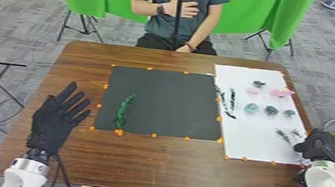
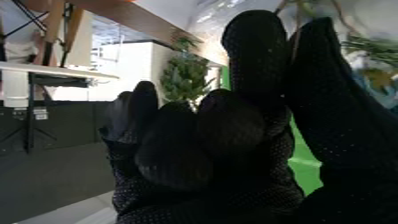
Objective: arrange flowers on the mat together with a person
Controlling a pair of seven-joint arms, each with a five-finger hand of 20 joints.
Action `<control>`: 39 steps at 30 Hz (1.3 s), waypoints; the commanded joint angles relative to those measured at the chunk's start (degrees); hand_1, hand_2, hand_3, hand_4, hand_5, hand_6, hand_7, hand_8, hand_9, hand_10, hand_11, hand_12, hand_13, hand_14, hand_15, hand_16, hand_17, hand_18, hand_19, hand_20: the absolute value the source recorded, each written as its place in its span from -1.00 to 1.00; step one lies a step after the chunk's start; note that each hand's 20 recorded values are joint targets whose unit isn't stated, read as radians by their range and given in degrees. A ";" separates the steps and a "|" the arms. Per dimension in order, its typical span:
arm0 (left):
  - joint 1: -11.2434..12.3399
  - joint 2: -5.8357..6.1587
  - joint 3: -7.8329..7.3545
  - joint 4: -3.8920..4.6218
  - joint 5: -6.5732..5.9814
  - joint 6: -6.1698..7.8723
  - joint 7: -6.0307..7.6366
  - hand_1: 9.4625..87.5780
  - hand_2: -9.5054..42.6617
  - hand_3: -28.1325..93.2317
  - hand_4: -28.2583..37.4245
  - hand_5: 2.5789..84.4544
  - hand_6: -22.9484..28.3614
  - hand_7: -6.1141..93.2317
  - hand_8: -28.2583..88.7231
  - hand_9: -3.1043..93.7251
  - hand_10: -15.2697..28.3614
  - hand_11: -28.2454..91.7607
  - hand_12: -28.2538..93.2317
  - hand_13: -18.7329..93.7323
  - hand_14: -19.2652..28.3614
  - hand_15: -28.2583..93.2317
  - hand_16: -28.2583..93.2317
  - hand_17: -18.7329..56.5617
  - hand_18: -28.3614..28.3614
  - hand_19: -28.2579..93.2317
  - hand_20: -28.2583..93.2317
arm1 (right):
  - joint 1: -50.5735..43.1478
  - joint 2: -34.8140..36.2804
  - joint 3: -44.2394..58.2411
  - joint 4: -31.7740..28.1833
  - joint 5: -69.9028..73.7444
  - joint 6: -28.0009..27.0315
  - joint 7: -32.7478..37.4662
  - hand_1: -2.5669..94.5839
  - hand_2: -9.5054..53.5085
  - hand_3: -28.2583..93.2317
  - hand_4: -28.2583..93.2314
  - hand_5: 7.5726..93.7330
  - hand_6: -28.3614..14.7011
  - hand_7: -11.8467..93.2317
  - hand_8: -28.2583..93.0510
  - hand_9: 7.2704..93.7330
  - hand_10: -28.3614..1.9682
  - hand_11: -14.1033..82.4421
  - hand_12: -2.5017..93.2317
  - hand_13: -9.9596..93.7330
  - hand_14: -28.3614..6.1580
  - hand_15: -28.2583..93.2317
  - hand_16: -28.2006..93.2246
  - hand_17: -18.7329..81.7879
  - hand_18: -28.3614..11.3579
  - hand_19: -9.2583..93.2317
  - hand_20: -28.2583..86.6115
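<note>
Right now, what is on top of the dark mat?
On the dark mat, toward its left side, lies a green sprig; orange pieces dot its edges. The surface beneath the sprig is covered.

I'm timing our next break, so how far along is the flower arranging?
Early: one green sprig lies on the dark mat. The right hand is by the white sheet; I can't tell whether it holds anything. A pink flower and sprigs there look left to place.

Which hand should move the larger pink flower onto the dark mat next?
The right, I'd say: the right hand is by the white sheet that holds the larger pink flower. The left hand is across the dark mat, likely a longer reach.
</note>
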 commanded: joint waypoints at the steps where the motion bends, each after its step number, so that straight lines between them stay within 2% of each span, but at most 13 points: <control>1: 0.67 -0.28 0.11 0.14 0.15 0.69 -0.43 -0.70 -0.68 0.56 -1.00 -0.38 -0.04 -0.63 -0.65 -0.44 0.20 -0.37 -0.28 -0.29 0.36 -0.37 -0.45 -0.81 0.76 0.11 -0.41 | -0.77 1.02 0.33 -1.46 -2.12 4.10 -2.27 0.00 -1.00 0.67 -1.00 0.81 0.39 0.08 -0.33 0.84 0.36 0.62 0.00 0.71 0.13 0.88 -0.02 0.17 -0.71 0.99 0.21; 6: 0.76 -0.32 0.01 0.16 0.14 0.62 -0.45 -0.70 -0.68 0.55 -1.00 -0.38 -0.04 -0.63 -0.65 -0.44 0.20 -0.37 -0.28 -0.29 0.36 -0.37 -0.45 -0.81 0.76 0.11 -0.41 | 1.19 1.54 -0.57 -4.67 -2.87 4.71 -3.14 -0.01 -1.00 0.71 -1.00 0.82 0.37 0.09 -0.33 0.85 0.35 0.64 0.00 0.71 0.12 0.89 -0.01 0.17 -0.72 1.00 0.22; 9: 0.73 -0.06 0.19 0.00 0.06 1.27 -0.12 -0.70 -0.68 0.55 -1.00 -0.38 -0.04 -0.63 -0.65 -0.44 0.20 -0.37 -0.28 -0.29 0.36 -0.37 -0.45 -0.81 0.76 0.11 -0.41 | 2.80 1.49 -1.26 -7.60 -3.20 3.36 -3.41 -0.01 -1.00 0.72 -1.00 0.82 0.36 0.10 -0.33 0.85 0.34 0.65 0.00 0.71 0.11 0.90 -0.01 0.17 -0.71 1.00 0.22; 14: 0.76 -0.06 0.06 -0.01 0.02 1.35 -0.32 -0.69 -0.67 0.55 -1.00 -0.39 -0.05 -0.62 -0.65 -0.44 0.20 -0.37 -0.28 -0.29 0.36 -0.37 -0.45 -0.81 0.76 0.11 -0.41 | 6.30 1.52 -3.71 -11.49 -3.05 3.31 -4.85 -0.02 -1.00 0.75 -1.00 0.82 0.34 0.12 -0.32 0.86 0.34 0.67 0.00 0.71 0.10 0.91 0.00 0.17 -0.72 1.00 0.24; 19: 0.96 0.15 -0.20 -0.11 -0.18 1.82 -1.00 -0.69 -0.67 0.55 -1.00 -0.39 -0.04 -0.62 -0.65 -0.44 0.20 -0.37 -0.28 -0.29 0.36 -0.37 -0.45 -0.81 0.76 0.11 -0.41 | 11.70 0.47 -9.41 -13.56 -0.92 -0.12 -8.87 -0.04 -1.00 0.80 -1.00 0.80 0.32 0.17 -0.30 0.85 0.32 0.71 0.00 0.71 0.07 0.94 0.01 0.16 -0.74 1.00 0.28; 24: 0.78 0.32 -0.24 -0.12 -0.09 1.87 -1.08 -0.70 -0.67 0.55 -1.00 -0.39 -0.04 -0.62 -0.65 -0.44 0.20 -0.37 -0.28 -0.29 0.36 -0.37 -0.45 -0.81 0.77 0.11 -0.41 | 20.64 -2.81 -19.92 -11.88 -0.27 -4.39 -12.97 -0.06 -1.00 0.83 -0.97 0.79 0.30 0.21 -0.30 0.86 0.30 0.74 0.00 0.71 0.06 0.96 0.01 0.17 -0.74 1.00 0.30; 26: 1.48 0.35 -0.15 -0.36 -0.12 2.05 -0.49 -0.69 -0.67 0.55 -1.00 -0.39 -0.04 -0.62 -0.65 -0.44 0.20 -0.37 -0.28 -0.29 0.36 -0.37 -0.45 -0.81 0.77 0.11 -0.41 | 24.13 -4.85 -24.34 -10.40 0.64 -6.85 -14.90 -0.06 -1.00 0.83 -0.95 0.79 0.30 0.21 -0.31 0.86 0.30 0.75 0.00 0.71 0.05 0.96 0.00 0.17 -0.75 1.00 0.30; 29: 1.14 0.48 0.26 -0.09 -0.37 2.28 0.13 -0.69 -0.67 0.55 -1.00 -0.39 -0.04 -0.62 -0.65 -0.44 0.20 -0.37 -0.28 -0.29 0.36 -0.37 -0.45 -0.81 0.76 0.11 -0.41 | 26.28 -8.24 -28.31 -8.78 -0.41 -10.16 -18.27 -0.07 -1.00 0.84 -0.92 0.79 0.30 0.23 -0.31 0.86 0.30 0.77 0.00 0.72 0.05 0.98 0.00 0.17 -0.76 1.00 0.32; 32: 0.94 0.49 0.61 -0.05 -0.09 1.91 0.43 -0.70 -0.67 0.55 -1.00 -0.39 -0.04 -0.62 -0.65 -0.44 0.19 -0.37 -0.28 -0.29 0.36 -0.36 -0.45 -0.81 0.77 0.11 -0.41 | 29.00 -10.98 -33.57 -6.09 -1.55 -12.53 -21.01 -0.08 -1.00 0.84 -0.89 0.79 0.29 0.24 -0.31 0.86 0.30 0.78 0.00 0.72 0.05 0.99 0.00 0.18 -0.77 1.00 0.34; 39: 0.91 0.62 1.29 -0.20 0.40 1.38 0.85 -0.69 -0.63 0.59 -1.00 -0.39 -0.04 -0.63 -0.65 -0.45 0.19 -0.37 -0.29 -0.29 0.34 -0.37 -0.45 -0.81 0.76 0.11 -0.41 | 33.53 -14.10 -41.04 0.82 -5.49 -12.34 -23.80 -0.09 -1.00 0.84 -0.89 0.79 0.29 0.25 -0.31 0.86 0.29 0.78 0.00 0.72 0.05 1.00 0.00 0.18 -0.76 1.00 0.35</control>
